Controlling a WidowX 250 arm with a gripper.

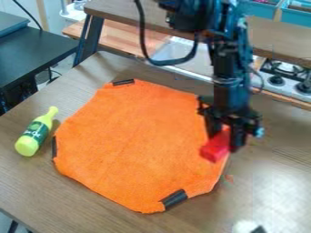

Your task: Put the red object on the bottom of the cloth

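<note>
Red object (pixel 215 148) at the 3 o'clock edge of the orange cloth (pixel 137 141), seen between the fingers of the gripper (pixel 224 140). Note that the fingers appear closed on its upper part, so you may treat it as gripped; whether its underside touches the cloth or hangs just above it, you cannot tell from this angle.

The relation that governs your coming move: the block's free end projects from the pincer toward 7 o'clock, its long axis running roughly from 1 to 7 — that is, well out of line with the path you need. Taking the bottom as the cloth's near edge, you find the goal toward 9 o'clock from the gripper, just right of the cloth's middle. The step in hand is, in all likelihood, the carry; release remains. Keep the block clear of the fabric as you travel, since a low pass could drag or ruck the cloth.

Containers: a yellow-green bottle (pixel 36 134) lies on the table (pixel 79 195) just beyond the cloth's 9 o'clock side, neck toward 1 o'clock — its contents you cannot make out. At the far 1 o'clock margin, a blue bin (pixel 262 8) stands beside another, which holds items too small to identify.
</note>
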